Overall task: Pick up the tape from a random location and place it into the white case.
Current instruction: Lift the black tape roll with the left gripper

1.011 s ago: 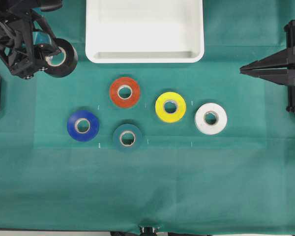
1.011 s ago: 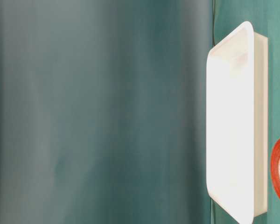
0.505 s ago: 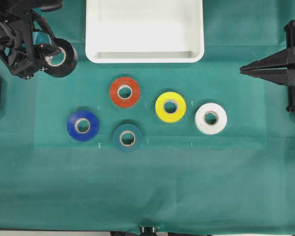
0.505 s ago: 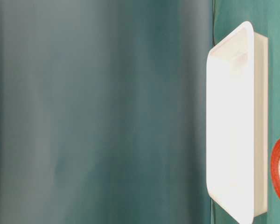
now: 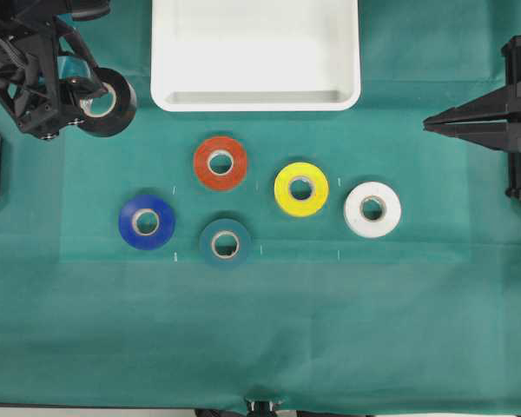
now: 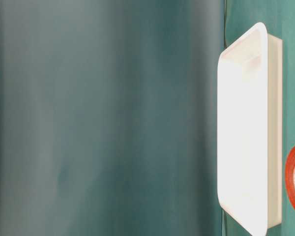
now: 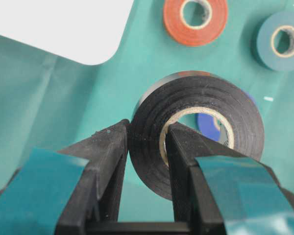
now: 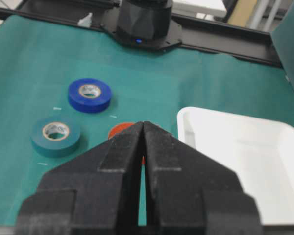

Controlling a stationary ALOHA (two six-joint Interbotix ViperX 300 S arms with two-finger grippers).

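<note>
Nothing moved; left end effector (image 7: 147,147) grips tape (image 7: 206,110).

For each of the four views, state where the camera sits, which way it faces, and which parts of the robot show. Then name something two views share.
Overhead exterior: above, looking straight down; left gripper holds the tape, right gripper at the edge.
Table-level exterior: low, image turned sideways, facing the white case; no robot parts.
Left wrist: looks along its fingers, clamped on the roll's wall.
Right wrist: looks along its shut fingers across the table.
Shared: the red roll appears in all four.
</note>
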